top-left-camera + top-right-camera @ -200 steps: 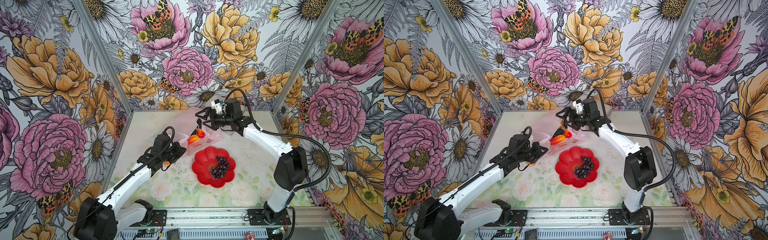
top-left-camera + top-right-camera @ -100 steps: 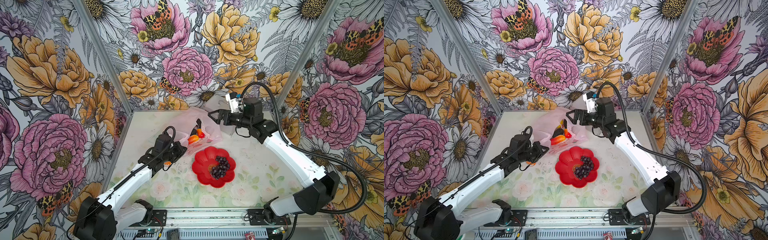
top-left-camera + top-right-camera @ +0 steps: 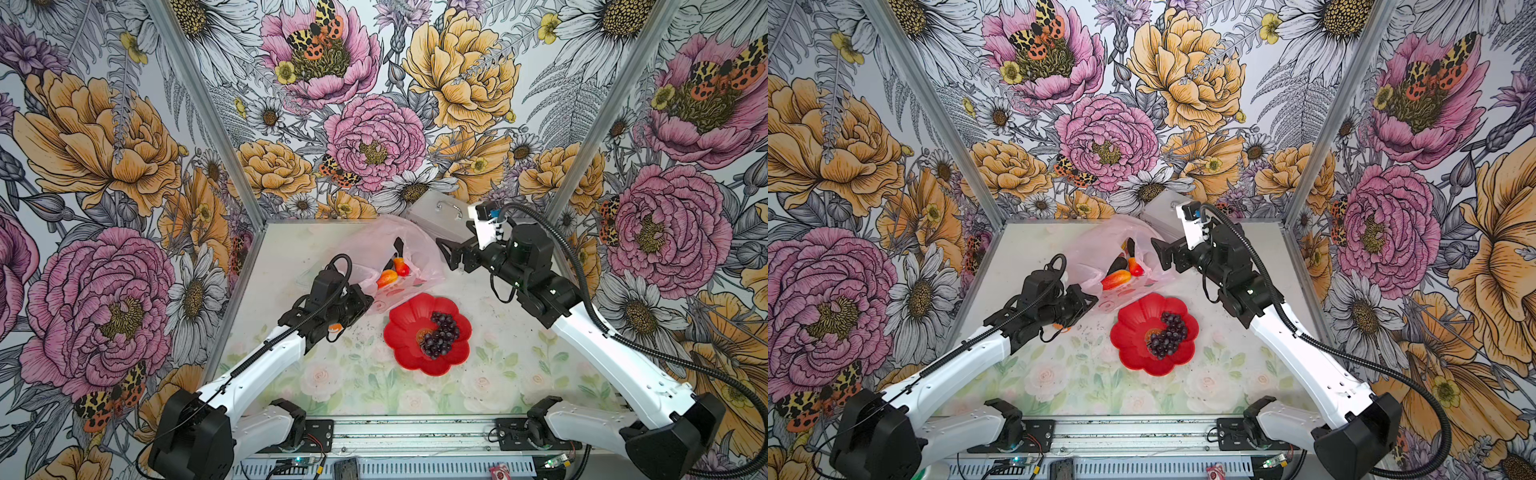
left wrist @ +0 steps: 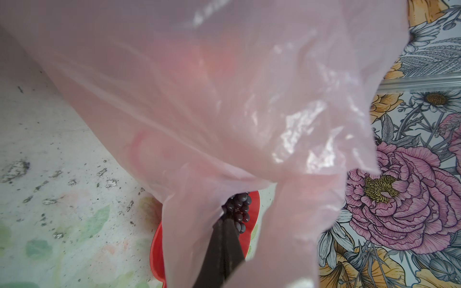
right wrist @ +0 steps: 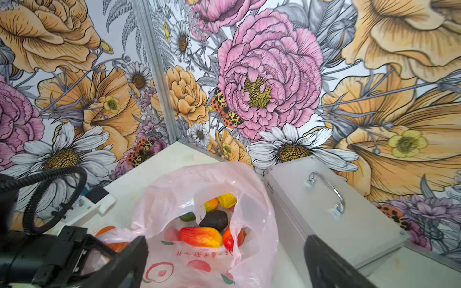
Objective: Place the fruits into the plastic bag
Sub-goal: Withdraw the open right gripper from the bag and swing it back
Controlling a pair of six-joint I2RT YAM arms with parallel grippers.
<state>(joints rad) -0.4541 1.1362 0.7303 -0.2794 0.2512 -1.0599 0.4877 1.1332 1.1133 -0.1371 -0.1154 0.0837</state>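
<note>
Left arm (image 3: 266, 361) is sitting low, extended forward from the near-left base, wrist roughly level. Left gripper (image 4: 225, 222) is clamping fully closed, fingers (image 4: 219, 249) pressing together on a fold of the plastic bag (image 4: 224, 99). Right arm (image 3: 615, 357) is standing extended toward the back, wrist pointing leftward. Right gripper (image 3: 449, 255) is hanging in the air, jaws spread wide, gripping nothing.

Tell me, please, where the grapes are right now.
In both top views the grapes lie on the red plate near the middle of the table, just on the near side of the pink bag.
</note>
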